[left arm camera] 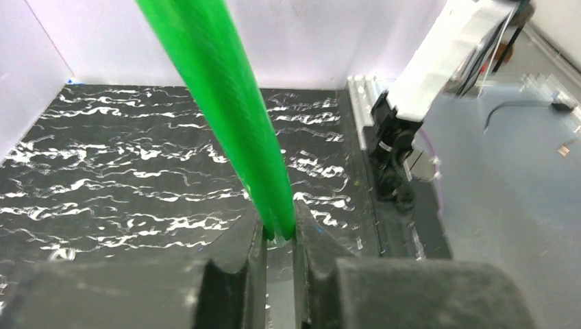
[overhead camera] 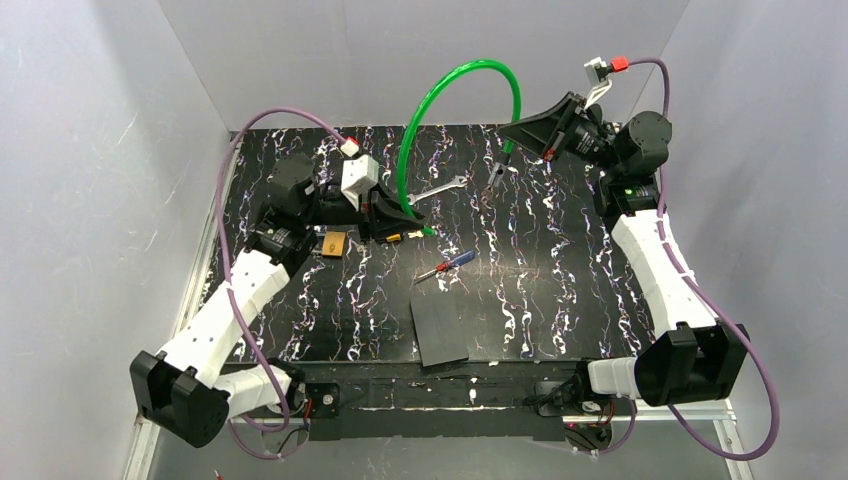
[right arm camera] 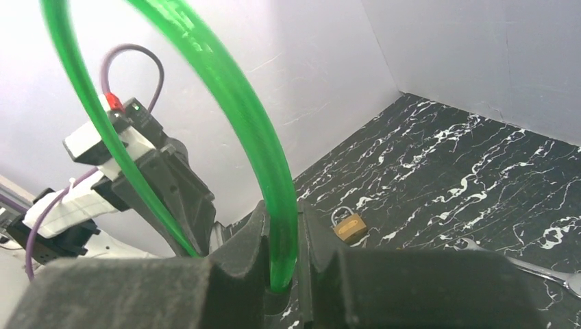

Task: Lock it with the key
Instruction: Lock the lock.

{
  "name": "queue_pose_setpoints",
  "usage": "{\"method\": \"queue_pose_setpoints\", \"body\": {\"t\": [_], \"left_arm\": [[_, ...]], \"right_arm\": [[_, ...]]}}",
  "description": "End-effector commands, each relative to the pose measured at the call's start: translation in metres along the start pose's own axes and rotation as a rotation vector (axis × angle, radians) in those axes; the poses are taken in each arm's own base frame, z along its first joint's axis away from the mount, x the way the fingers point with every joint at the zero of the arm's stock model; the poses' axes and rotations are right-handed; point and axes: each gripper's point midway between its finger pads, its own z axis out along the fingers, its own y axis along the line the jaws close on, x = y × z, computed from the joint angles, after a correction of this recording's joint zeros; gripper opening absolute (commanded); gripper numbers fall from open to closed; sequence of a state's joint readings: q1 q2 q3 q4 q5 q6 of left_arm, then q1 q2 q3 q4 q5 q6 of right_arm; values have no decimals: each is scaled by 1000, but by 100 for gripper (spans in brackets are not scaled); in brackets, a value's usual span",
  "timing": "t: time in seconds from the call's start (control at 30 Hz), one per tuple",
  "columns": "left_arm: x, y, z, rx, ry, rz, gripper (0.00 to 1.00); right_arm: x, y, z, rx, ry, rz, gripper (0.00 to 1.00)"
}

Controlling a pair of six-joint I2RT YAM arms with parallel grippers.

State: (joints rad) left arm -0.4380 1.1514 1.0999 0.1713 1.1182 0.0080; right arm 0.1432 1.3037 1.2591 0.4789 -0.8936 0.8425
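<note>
The key (overhead camera: 393, 237) shows only as a bit of yellow head on the mat, just under my left gripper (overhead camera: 413, 227). The brass padlock (overhead camera: 335, 243) lies left of it and also appears small in the right wrist view (right arm camera: 349, 226). My left gripper (left arm camera: 279, 236) is shut on the lower end of a green tube (left arm camera: 226, 103). That tube (overhead camera: 455, 80) arches up to my right gripper (overhead camera: 510, 143), which is shut on its other end (right arm camera: 282, 260). No gripper touches the key or the padlock.
A red-and-blue screwdriver (overhead camera: 447, 265) lies in the middle of the marbled black mat (overhead camera: 560, 280). A silver wrench (overhead camera: 436, 191) lies under the tube's arch. A black square pad (overhead camera: 440, 328) sits near the front edge. White walls enclose the table.
</note>
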Motion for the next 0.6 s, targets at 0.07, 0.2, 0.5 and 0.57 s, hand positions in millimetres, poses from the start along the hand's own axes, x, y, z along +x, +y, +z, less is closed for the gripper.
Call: {"method": "queue_pose_setpoints", "body": {"t": [0.07, 0.2, 0.5, 0.57], "left_arm": [[66, 7, 9, -49, 85, -176, 0], [160, 6, 9, -105, 258, -201, 0], [217, 3, -1, -140, 449, -192, 0], [185, 2, 5, -141, 395, -216, 0]], "right_arm": [[-28, 22, 1, -55, -95, -16, 1], [-33, 21, 2, -59, -122, 10, 1], [-43, 19, 1, -72, -162, 38, 1], [-41, 15, 2, -58, -153, 28, 1]]}}
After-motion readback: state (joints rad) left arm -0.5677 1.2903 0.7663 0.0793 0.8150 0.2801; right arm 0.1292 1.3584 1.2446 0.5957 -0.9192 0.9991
